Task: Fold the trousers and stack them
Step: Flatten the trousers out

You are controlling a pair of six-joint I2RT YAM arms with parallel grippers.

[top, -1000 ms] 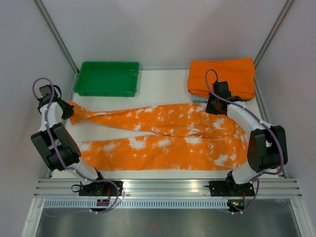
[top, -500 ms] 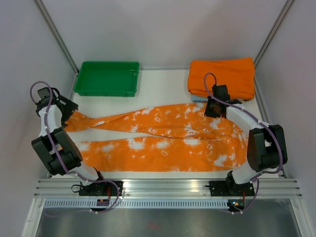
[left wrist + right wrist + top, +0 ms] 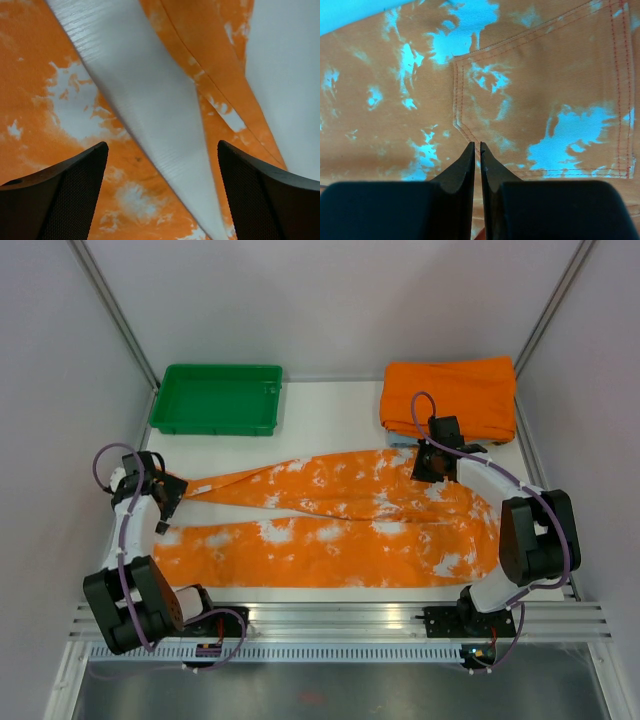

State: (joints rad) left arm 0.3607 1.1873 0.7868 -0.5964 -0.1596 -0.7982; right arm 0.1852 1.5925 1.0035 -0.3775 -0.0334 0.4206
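Observation:
The trousers [image 3: 330,540], orange with white splashes, lie spread out across the table [image 3: 330,420], waist to the right and both legs running left. My left gripper [image 3: 163,506] hangs open over the leg ends. In the left wrist view its fingers [image 3: 60,195] stand wide apart above the trousers [image 3: 45,75], and a bare wedge of table [image 3: 150,100] shows between the two legs. My right gripper [image 3: 432,466] is over the waist. Its jaws are shut at the tips [image 3: 476,146], right by a stitched back pocket [image 3: 545,75]. No cloth shows between them.
A green tray [image 3: 215,400] stands at the back left. A plain orange folded cloth [image 3: 450,395] lies at the back right on a light blue cloth [image 3: 400,441], just behind the right gripper. Slanted frame posts [image 3: 115,315] flank the table.
My left gripper opened and let go of the upper leg end. It then swung from the far left edge inward and nearer. The leg end now lies twisted. The right gripper shifted slightly nearer.

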